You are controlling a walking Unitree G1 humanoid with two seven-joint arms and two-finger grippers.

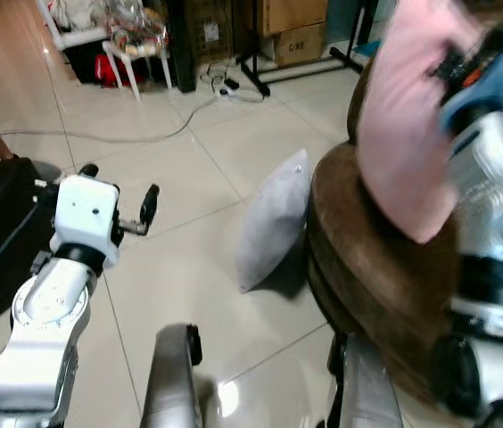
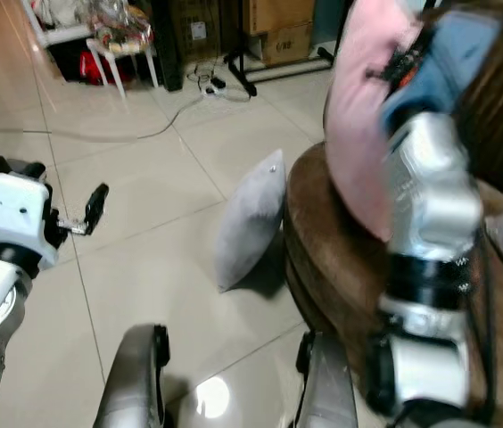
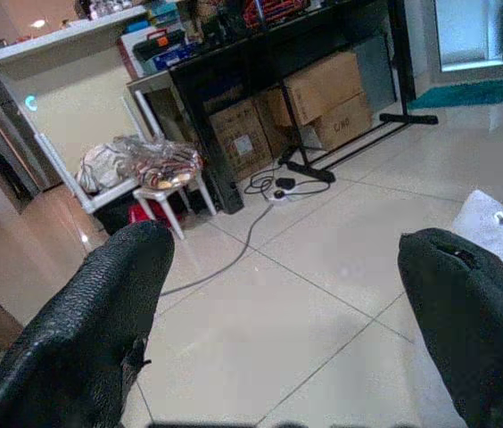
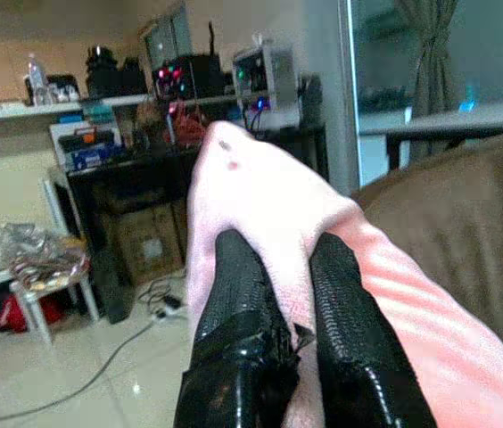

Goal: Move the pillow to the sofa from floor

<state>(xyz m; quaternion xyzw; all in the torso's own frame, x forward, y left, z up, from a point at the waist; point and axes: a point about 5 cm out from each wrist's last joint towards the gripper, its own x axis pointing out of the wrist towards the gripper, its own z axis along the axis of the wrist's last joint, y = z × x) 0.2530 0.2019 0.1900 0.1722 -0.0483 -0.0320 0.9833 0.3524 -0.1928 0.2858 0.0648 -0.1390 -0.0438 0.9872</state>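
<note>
Glossy beige tiled floor, cardboard boxes and a black stand at the back. Right gripper is raised over the brown rounded sofa, fingers pinched tight on a soft pink pillow held up in the air. A grey fabric pillow stands on the floor, leaning against the sofa's front. Left gripper hovers above the tiles, fingers spread wide, gripping nothing.

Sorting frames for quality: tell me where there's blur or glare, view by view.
Eye views: the right arm and pink pillow are motion-blurred, the grey pillow soft; a glare spot sits on the floor. Left wrist view: fingers out of focus, room sharper. Right wrist view: soft, dim background.
</note>
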